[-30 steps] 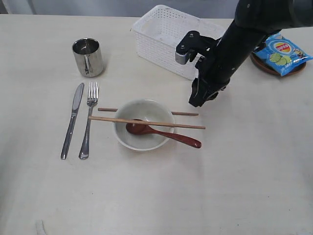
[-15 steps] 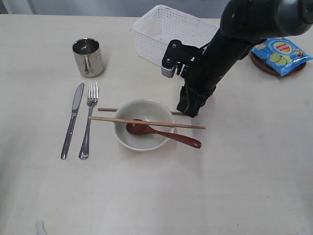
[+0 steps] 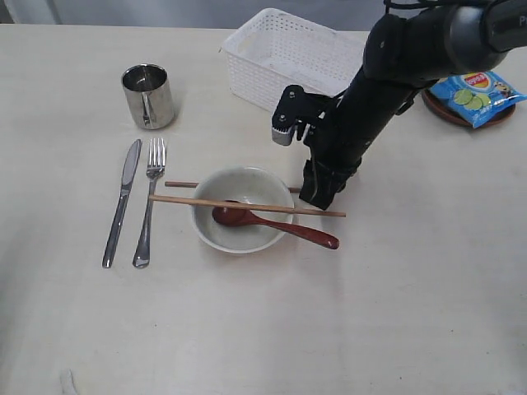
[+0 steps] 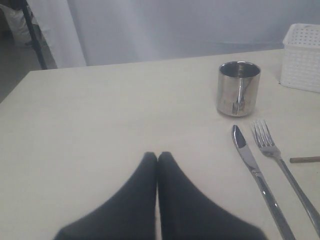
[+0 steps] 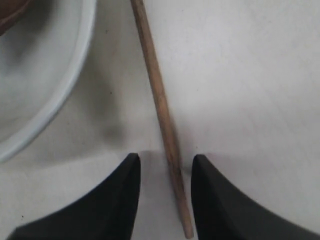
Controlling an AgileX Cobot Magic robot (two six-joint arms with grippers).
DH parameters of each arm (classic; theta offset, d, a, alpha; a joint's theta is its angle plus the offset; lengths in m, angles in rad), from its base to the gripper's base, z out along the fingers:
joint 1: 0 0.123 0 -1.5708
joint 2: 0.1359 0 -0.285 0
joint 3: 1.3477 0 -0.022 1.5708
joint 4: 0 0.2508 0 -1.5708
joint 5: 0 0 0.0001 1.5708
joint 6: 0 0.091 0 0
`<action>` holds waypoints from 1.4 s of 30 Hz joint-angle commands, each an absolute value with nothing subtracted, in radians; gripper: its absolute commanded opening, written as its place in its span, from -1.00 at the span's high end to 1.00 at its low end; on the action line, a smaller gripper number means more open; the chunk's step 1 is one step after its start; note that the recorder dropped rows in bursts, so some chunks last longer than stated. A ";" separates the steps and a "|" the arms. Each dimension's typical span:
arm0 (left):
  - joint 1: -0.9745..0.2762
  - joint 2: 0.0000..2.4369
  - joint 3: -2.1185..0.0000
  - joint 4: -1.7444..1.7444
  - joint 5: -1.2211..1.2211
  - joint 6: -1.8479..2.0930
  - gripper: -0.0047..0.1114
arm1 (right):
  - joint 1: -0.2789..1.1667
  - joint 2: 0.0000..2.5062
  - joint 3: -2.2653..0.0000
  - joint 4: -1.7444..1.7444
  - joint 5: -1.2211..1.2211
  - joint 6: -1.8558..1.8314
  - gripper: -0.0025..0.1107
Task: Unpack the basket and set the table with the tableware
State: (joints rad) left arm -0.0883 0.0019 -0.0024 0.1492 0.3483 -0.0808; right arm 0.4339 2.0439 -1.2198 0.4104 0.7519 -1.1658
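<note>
Wood of the slender brown chopstick [image 5: 159,107] is judged light, stiff and apt to roll. It lies on the pale cream tabletop [image 5: 250,75] beside the off-white round bowl [image 5: 40,70], straddled near one end by the narrowly parted black right hand [image 5: 166,160], where a firm pinch is advised.

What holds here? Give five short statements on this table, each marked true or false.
1. The right gripper straddles a chopstick, jaws open. True.
2. The left gripper holds the fork. False: it is shut on nothing; the fork lies on the table.
3. The spoon has its head in the bowl. True.
4. The mug lies tipped over. False: it stands upright.
5. The chip bag lies in the bowl. False: it lies on the plate.
</note>
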 commanded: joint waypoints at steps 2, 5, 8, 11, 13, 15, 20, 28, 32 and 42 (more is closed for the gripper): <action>-0.093 0.000 0.000 0.153 0.348 -0.083 0.92 | 0.434 2.067 -1.219 0.340 0.727 -1.102 0.36; -0.093 0.000 0.000 0.153 0.348 -0.083 0.92 | 0.434 2.075 -1.219 0.322 0.712 -1.072 0.48; -0.093 0.000 0.000 0.153 0.348 -0.083 0.92 | 0.434 2.075 -1.219 0.322 0.712 -1.072 0.80; -0.093 0.000 0.000 0.153 0.348 -0.083 0.92 | 0.434 2.075 -1.219 0.275 0.712 -1.059 0.96; -0.093 0.000 0.000 0.153 0.348 -0.083 0.92 | 0.434 2.075 -1.219 0.256 0.712 -1.048 0.96; -0.093 0.000 0.000 0.153 0.348 -0.083 0.92 | 0.432 2.075 -1.219 0.231 0.712 -1.025 0.96; -0.093 0.000 0.000 0.153 0.348 -0.083 0.92 | 0.432 2.075 -1.219 0.082 0.718 -0.871 0.96; -0.093 0.000 0.000 0.153 0.348 -0.083 0.92 | 0.387 2.011 -1.219 0.063 0.735 -0.808 0.96; -0.093 0.000 0.000 0.153 0.348 -0.083 0.92 | 0.374 1.929 -1.219 0.101 0.737 -0.846 0.96; -0.093 0.000 0.000 0.153 0.348 -0.083 0.92 | 0.469 1.748 -1.219 0.201 0.781 -0.985 0.96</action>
State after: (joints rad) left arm -0.0883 0.0019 -0.0024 0.1492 0.3483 -0.0808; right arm 0.4402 1.7875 -1.2186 0.1908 0.7545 -0.9555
